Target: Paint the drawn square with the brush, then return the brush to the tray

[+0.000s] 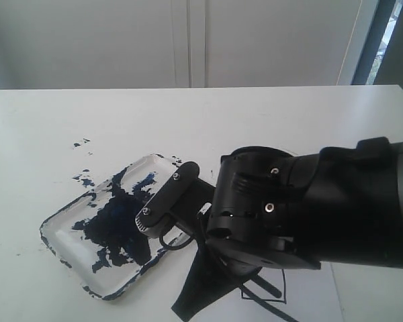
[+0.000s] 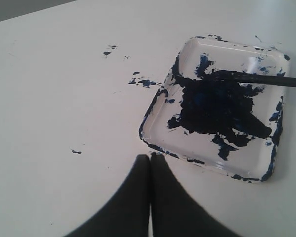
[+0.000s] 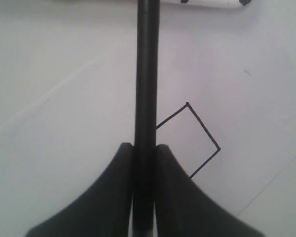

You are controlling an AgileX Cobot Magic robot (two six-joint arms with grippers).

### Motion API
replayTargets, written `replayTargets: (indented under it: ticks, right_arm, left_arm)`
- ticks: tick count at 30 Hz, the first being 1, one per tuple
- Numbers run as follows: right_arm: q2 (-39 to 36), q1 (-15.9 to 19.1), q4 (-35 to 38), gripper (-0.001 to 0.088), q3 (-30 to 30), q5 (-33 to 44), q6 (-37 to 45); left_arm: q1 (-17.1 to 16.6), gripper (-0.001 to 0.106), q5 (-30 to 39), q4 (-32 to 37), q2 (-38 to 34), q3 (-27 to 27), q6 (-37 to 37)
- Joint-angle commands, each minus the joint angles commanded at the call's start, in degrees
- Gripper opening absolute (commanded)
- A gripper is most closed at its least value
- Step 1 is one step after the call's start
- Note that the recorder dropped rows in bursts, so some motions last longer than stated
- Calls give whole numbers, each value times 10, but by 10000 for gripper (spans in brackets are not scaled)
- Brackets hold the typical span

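The clear tray smeared with dark blue paint sits left of centre on the white table. The thin black brush runs from my right gripper, which is shut on its handle, toward the tray rim. Its handle end lies over the blotch inside the tray. The drawn square, with a white inside, lies on paper just beside the right fingers. In the exterior view the square is mostly hidden by the right arm. My left gripper is shut and empty, well away from the tray.
Dark paint specks dot the table beyond the tray's far-left side, and a second cluster of specks shows in the left wrist view. The bulky right arm fills the lower right. A white paper sheet lies under the square.
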State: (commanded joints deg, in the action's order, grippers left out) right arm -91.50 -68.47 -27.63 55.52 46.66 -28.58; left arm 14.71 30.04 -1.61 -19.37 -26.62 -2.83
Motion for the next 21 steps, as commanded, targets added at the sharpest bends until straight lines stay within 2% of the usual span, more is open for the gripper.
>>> replayTargets:
  ticks: [7,15,18,21]
  right_arm:
    - [-2,0,-7,0,0,-5,0]
    - [-46,0,-4,0,0,-7,0]
    - [-46,0,29,0,0,-7,15]
    - [-46,0,122,0,8,-15,117]
  left_arm:
    - [0,0,1,0,0,0,0]
    - [0,0,1,0,0,0,0]
    - [0,0,1,0,0,0,0]
    - [0,0,1,0,0,0,0]
